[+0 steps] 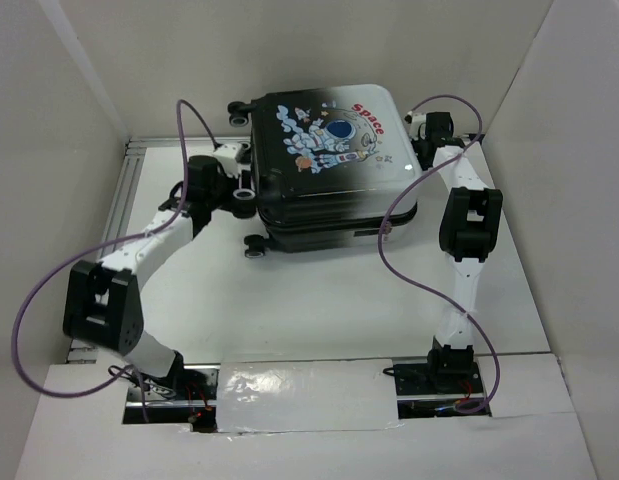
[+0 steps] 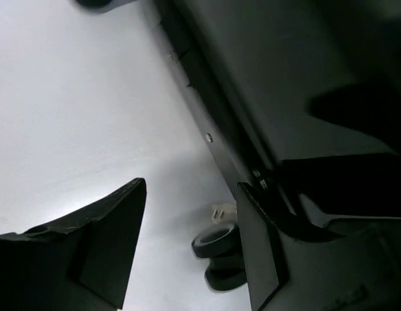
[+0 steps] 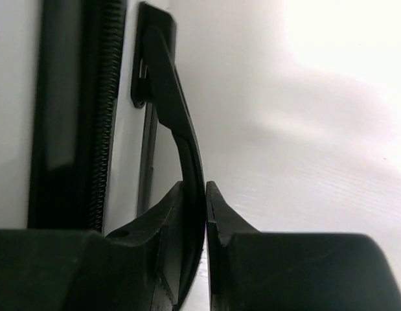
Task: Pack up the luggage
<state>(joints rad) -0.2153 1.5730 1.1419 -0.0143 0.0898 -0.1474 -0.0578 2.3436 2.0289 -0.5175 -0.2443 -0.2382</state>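
Note:
The luggage (image 1: 329, 160) lies flat and closed on the white table, astronaut print and red "Space" facing up. My left gripper (image 1: 244, 192) is open at its left side, between the two black wheels. In the left wrist view the fingers (image 2: 190, 188) straddle bare table beside the dark shell (image 2: 284, 78), with a wheel (image 2: 216, 240) below. My right gripper (image 1: 419, 125) is at the luggage's right edge. In the right wrist view it (image 3: 205, 188) is shut on the black side handle (image 3: 177, 110), next to the zipper (image 3: 106, 97).
White cardboard walls close in the table (image 1: 319, 300) on the left, back and right. A shiny plastic-covered panel (image 1: 304, 395) lies between the arm bases at the near edge. Purple cables loop from both arms beside the luggage.

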